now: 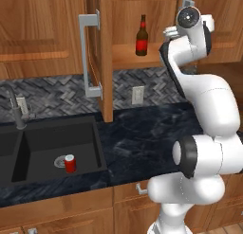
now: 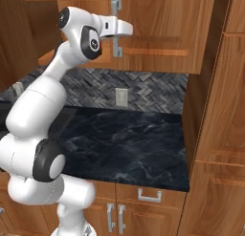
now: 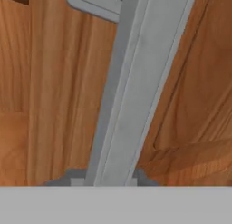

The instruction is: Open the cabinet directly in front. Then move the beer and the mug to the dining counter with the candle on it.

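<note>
The cabinet (image 1: pixel 118 20) is being shown with its left door swung open; the beer (image 1: pixel 142 36) is being kept on its shelf. The right door's handle (image 3: pixel 136 87) is being clamped between nearly closed fingers (image 2: pixel 116 39).

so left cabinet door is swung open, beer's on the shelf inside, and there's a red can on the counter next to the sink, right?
Not quite: the red can stands inside the sink basin, by the drain, not on the counter. The left base view shows it. The left cabinet door is open and the beer stands on the shelf.
</note>
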Robot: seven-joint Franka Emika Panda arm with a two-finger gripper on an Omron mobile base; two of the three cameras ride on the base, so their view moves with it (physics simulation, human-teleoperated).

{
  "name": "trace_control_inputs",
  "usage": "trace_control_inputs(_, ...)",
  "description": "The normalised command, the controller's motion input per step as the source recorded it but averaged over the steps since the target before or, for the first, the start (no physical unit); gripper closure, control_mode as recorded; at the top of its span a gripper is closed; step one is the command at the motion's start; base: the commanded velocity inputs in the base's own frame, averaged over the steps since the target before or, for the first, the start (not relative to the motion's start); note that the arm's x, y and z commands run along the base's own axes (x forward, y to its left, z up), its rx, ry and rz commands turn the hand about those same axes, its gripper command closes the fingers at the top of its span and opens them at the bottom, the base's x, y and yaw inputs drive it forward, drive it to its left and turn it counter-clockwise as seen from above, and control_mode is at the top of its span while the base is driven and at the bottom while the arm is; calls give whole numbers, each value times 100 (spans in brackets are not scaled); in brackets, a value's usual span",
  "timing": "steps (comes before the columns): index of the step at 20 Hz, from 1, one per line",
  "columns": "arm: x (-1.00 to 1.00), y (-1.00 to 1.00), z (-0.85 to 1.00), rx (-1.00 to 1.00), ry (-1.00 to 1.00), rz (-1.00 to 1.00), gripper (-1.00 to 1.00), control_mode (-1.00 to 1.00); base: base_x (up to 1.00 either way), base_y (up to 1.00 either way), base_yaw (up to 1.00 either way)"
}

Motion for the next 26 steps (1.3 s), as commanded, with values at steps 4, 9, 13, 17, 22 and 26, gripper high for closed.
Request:
trace_control_inputs(4,4,-57,0,-1,0,-30,100,-100,0,0,0)
trace_control_inputs(9,0,-96,0,1,2,-26,100,-100,0,0,0)
trace_control_inputs(13,0,-96,0,2,2,-25,100,-100,0,0,0)
trace_control_inputs(17,-16,-100,4,6,0,-23,100,-100,0,0,0)
trace_control_inputs(22,-45,-100,7,8,0,-19,100,-100,0,0,0)
trace_control_inputs(26,-60,-100,8,8,-4,-18,100,-100,0,0,0)
